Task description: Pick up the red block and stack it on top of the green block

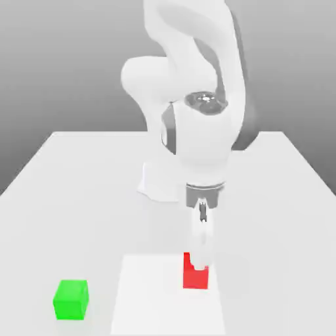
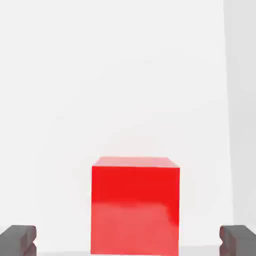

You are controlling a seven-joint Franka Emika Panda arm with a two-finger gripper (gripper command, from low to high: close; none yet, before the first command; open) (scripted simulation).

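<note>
Exterior view: your tool (image 1: 200,262) is reaching down over the red block (image 1: 195,275), low and right of centre on the worktop (image 1: 79,197). Its fingers (image 2: 18,239) are standing open, apart from the block's sides, straddling it for a grasp. The green block (image 1: 71,299) is sitting lower left, well apart, awaiting stacking.

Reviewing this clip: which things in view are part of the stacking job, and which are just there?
Part of the job:
- red block, between the spread fingers
- green block, alone toward the exterior view's left
- gripper, open around the red block

Just there:
- table
- paler square patch under the red block
</note>
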